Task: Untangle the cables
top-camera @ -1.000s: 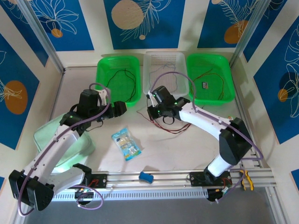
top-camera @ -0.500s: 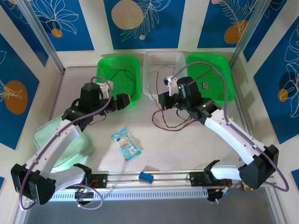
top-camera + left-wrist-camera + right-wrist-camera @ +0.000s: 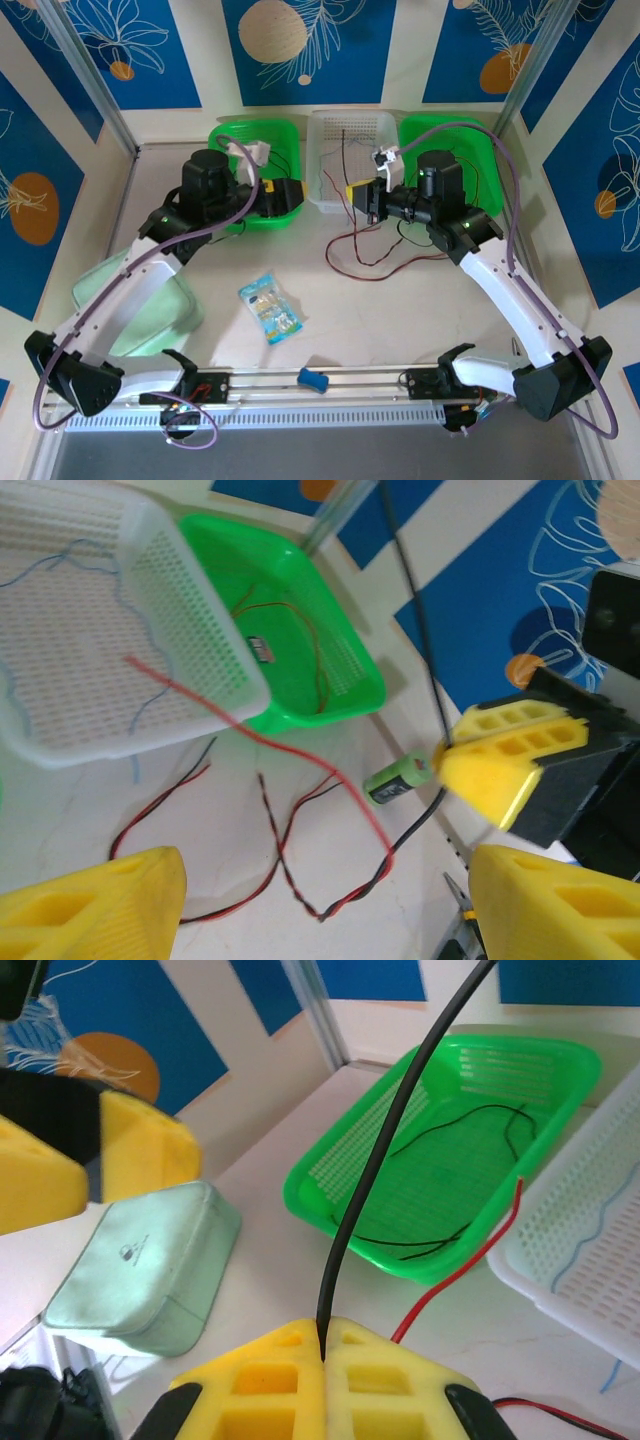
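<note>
My right gripper (image 3: pixel 358 197) hangs in front of the white basket (image 3: pixel 350 125), shut on a black cable (image 3: pixel 370 1180) that rises from its closed fingertips. Below it a red and black twisted cable (image 3: pixel 368 250) loops over the table, and its twisted part (image 3: pixel 285 861) lies away from my left fingers. A red cable (image 3: pixel 230 715) runs up to the white basket's edge. My left gripper (image 3: pixel 283 193) is open at the left green basket (image 3: pixel 232 140), facing the right one, with nothing between its fingers. That basket holds a thin black cable (image 3: pixel 480 1125).
A right green basket (image 3: pixel 330 650) holds another red and black cable. A green battery (image 3: pixel 397 777) lies on the table by the right gripper. A mint pouch (image 3: pixel 150 310), a snack packet (image 3: pixel 270 308) and a blue object (image 3: pixel 313 380) sit nearer the arm bases.
The right gripper rose and swung right and back toward the baskets, drawing the black cable up from the tangle. The left gripper moved right and back toward it.
</note>
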Controlling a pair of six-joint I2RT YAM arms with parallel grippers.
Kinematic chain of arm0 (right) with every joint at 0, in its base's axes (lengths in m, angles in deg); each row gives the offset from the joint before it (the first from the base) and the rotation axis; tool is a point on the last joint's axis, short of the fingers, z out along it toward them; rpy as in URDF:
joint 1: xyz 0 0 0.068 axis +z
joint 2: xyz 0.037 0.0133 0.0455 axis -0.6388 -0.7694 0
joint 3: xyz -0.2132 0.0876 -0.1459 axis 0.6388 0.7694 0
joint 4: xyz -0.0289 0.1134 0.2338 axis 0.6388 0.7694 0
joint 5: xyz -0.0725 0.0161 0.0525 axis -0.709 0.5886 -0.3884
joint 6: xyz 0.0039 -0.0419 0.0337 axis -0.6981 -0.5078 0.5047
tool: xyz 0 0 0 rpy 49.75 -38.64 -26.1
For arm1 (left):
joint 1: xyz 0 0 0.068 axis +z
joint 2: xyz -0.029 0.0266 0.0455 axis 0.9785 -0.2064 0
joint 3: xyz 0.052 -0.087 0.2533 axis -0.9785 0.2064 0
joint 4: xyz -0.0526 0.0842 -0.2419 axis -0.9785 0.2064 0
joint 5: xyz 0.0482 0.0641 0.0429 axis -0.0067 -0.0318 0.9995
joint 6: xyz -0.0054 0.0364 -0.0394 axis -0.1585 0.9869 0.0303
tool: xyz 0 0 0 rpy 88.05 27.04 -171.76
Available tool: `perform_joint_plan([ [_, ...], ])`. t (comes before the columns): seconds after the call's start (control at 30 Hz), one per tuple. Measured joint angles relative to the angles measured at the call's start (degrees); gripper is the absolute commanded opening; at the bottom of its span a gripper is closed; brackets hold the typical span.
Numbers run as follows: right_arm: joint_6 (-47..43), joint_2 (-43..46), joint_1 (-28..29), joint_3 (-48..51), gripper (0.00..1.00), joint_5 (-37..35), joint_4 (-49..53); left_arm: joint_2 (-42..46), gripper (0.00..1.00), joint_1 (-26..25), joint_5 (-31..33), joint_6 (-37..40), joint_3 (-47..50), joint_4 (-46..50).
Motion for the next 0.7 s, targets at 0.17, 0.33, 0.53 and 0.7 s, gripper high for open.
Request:
perform_joint_plan([
  [0.17, -0.7, -0.1, -0.3, 0.0, 0.00, 4.4, 0.0, -5.5, 0.74, -4.5, -0.5, 1.3, -5.6, -0.8],
  [0.33, -1.3, -0.2, -0.4, -0.2, 0.00, 7.1, 0.1, -9.5, 0.56, -6.0, -0.4, 1.5, -9.8, -1.0],
  [0.53, -1.7, -0.2, -0.6, -0.5, 0.00, 9.8, 0.1, -12.0, 0.38, -6.0, -0.5, 0.7, -12.8, -2.1],
  [0.7, -1.9, -0.2, -1.3, -0.8, 0.00, 11.3, 0.1, -13.2, 0.07, -6.3, -1.2, -0.8, -13.8, -3.3],
])
